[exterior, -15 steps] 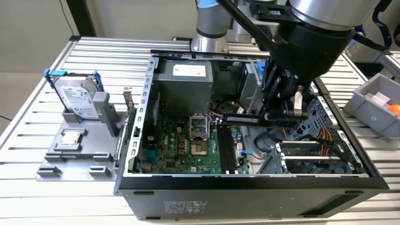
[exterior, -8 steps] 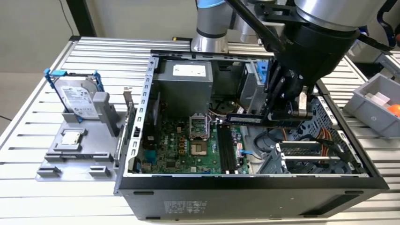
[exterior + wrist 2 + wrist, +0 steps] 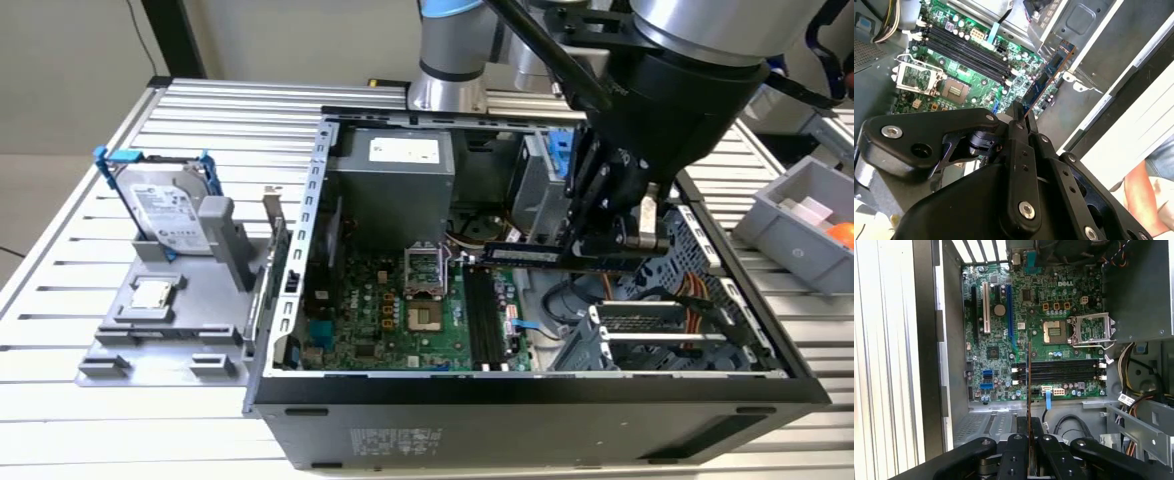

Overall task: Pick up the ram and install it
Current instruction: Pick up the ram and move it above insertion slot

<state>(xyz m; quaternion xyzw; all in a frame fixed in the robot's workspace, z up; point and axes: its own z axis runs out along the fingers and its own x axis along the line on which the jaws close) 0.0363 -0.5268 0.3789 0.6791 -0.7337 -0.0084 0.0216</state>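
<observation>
In the exterior view the arm reaches down into an open computer case (image 3: 287,300) that lies on a slatted metal tabletop (image 3: 67,270). The hand (image 3: 607,252) is clamped on the ram (image 3: 534,254), which it holds level and clear of the motherboard (image 3: 387,320), above the part of the case toward the exterior view's right of the memory slots (image 3: 483,322). The stick lies crosswise to those slots and is not seated in any of them. Outside the case, toward the exterior view's left, a hard drive (image 3: 167,205) stands in a grey fixture (image 3: 160,330), with a processor (image 3: 154,293) lying flat on it. A grey bin (image 3: 787,225) sits at the exterior view's right.

In the second wrist view the black fingers (image 3: 1016,150) close on the middle of the ram (image 3: 1049,75). One end of the stick sticks out past them over the case floor, beside the board (image 3: 954,65). The slots (image 3: 966,50) and the open socket (image 3: 919,80) show beyond. Part of a person (image 3: 1146,195) is at the picture's edge.

In the first wrist view the ram (image 3: 1029,390) is seen edge-on as a thin line rising from between the fingers (image 3: 1014,455). It crosses the end of the slots (image 3: 1061,372) at a right angle, with the socket (image 3: 1054,331) just beyond them.
</observation>
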